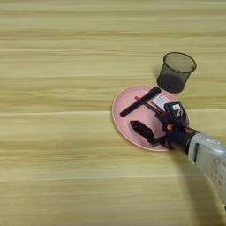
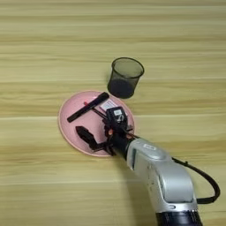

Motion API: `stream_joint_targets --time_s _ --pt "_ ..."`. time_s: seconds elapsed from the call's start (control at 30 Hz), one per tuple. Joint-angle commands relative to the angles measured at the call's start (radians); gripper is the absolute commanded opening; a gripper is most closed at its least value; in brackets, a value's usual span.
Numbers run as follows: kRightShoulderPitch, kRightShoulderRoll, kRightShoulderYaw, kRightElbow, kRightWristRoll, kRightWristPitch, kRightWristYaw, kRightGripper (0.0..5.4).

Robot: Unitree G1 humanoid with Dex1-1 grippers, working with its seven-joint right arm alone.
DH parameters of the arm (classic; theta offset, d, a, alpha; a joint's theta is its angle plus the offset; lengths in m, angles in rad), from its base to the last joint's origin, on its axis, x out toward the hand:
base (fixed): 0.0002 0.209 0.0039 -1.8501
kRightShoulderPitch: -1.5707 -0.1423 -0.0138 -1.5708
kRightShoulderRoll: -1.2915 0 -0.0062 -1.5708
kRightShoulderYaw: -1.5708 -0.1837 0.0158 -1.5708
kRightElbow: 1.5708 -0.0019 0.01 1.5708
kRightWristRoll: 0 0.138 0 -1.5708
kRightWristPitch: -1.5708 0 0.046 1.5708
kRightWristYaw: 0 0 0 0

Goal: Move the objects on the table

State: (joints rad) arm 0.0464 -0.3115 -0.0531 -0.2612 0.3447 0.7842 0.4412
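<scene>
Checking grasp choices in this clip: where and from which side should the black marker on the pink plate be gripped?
Probably the marker's mid-barrel, taken from above with the jaws set across its length. It lies flat and diagonal on the pink plate, its far end near the white box and red pen, so the lower left half has the most free room. The right gripper hovers close by.

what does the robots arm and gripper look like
The right arm is a chunky silver-grey forearm with a black base and a black cable looping off its side. It narrows to a black wrist with small orange-red accents. The right gripper has two black fingers.
</scene>
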Motion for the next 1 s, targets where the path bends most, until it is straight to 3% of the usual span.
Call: stream_joint_targets --time_s 0.03,0.5,1.0 --pt "0.042 -0.044 -0.043 -0.004 -0.017 0.053 -0.041 5.37" --pt "0.04 -0.069 -0.098 -0.121 0.017 0.102 -0.031 5.37" --pt "-0.011 -0.094 -0.125 -0.25 0.032 -0.01 0.014 5.37"
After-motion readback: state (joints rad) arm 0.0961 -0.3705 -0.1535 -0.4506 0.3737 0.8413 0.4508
